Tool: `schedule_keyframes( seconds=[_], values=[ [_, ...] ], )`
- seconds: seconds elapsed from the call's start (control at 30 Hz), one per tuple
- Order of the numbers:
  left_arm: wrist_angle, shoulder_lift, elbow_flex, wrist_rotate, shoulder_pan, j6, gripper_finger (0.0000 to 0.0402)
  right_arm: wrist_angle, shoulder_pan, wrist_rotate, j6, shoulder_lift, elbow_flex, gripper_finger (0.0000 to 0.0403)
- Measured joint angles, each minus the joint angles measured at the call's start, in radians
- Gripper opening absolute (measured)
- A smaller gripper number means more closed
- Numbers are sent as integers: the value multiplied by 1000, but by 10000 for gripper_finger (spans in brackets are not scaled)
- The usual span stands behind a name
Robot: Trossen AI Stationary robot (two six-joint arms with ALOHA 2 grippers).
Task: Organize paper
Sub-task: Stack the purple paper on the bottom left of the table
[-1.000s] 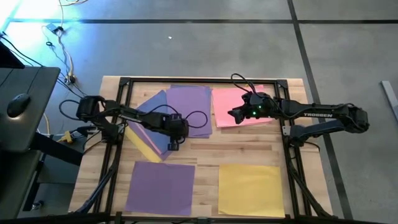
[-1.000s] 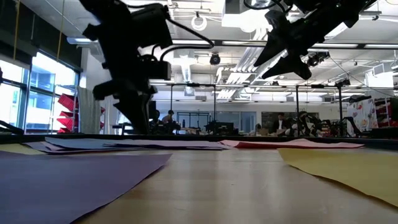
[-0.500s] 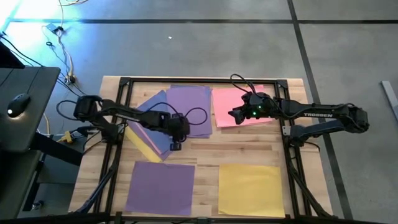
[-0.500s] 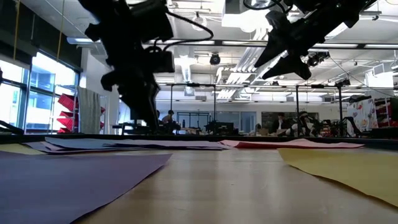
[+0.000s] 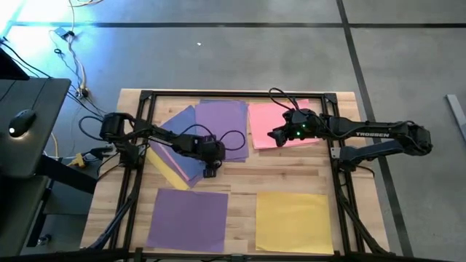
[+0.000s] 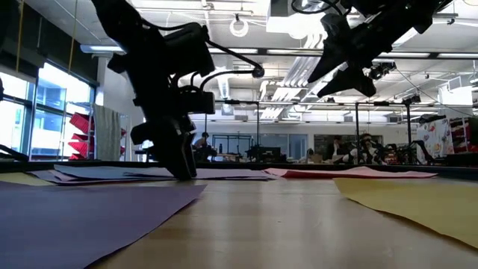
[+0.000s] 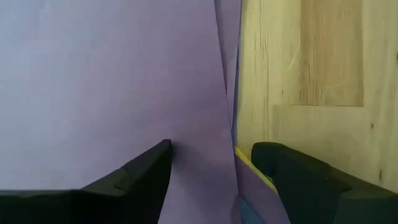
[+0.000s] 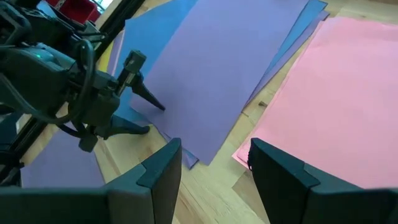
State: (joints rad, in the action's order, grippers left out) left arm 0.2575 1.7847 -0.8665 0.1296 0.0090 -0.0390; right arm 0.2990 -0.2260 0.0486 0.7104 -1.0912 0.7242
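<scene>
Reaching low over the near edge of the messy pile of paper [image 5: 191, 138] at the table's [image 5: 291, 175] far left, the left gripper [image 5: 210, 171] has its fingers spread, holding nothing. The right gripper [image 5: 272, 135] hovers open above the pink sheet [image 5: 280, 122]. Separate purple [image 5: 188, 218] and yellow [image 5: 293, 222] sheets lie nearer.

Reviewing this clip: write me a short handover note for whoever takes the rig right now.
Left gripper: fingers open, down at the near corner of the mixed pile of purple, blue, pink and yellow sheets, holding nothing.
Right gripper: open, empty, hovering over the pink sheet.
Done: a purple sheet and a yellow sheet lie separate on the near side.
Left: separate the overlapping pile by colour.
</scene>
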Motion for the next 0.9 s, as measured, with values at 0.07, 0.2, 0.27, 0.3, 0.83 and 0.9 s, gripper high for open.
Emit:
schedule_keyframes(
  seconds=[0.07, 0.2, 0.27, 0.3, 0.83, 0.9],
  values=[
    [2, -1, 1, 6, -7, -8, 174, 6, 0, 0, 8, 0, 0, 169],
    [23, -6, 0, 2, -12, -15, 64, 6, 0, 5, 8, 0, 0, 169],
    [50, -6, -11, -6, -12, -14, 19, 6, 0, 6, 8, 0, 0, 169],
    [67, -5, -21, -12, -11, -14, 11, 6, 0, 7, 8, 0, 0, 169],
    [226, -37, -126, -44, -6, 13, 21, 4, 10, -88, -141, -43, 0, 169],
    [224, -34, -126, -68, -3, 12, 33, 3, 23, -92, -141, -64, 0, 169]
  ],
)
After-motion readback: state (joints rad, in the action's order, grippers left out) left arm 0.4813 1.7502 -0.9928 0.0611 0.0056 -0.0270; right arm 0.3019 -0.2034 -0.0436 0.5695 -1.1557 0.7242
